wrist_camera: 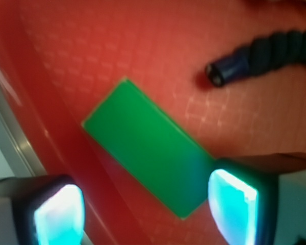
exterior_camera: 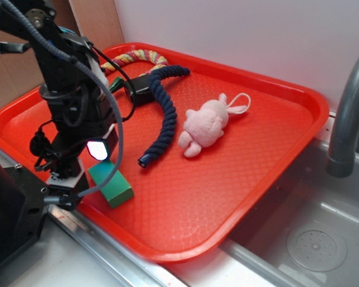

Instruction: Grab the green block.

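Fingers (wrist_camera: 58, 212) spread wide, hovering just over green block (wrist_camera: 149, 148), not pinching it. Red tray (exterior_camera: 239, 173) carries everything; navy rope (exterior_camera: 165, 110), pink plush bunny (exterior_camera: 206, 122), then green block at tray's near-left edge.

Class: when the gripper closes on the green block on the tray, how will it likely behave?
The green block looks rigid, with flat faces, so it probably won't roll or flop. Lying skewed between the open gripper fingers, it may twist as they close. It might slide on the red tray.
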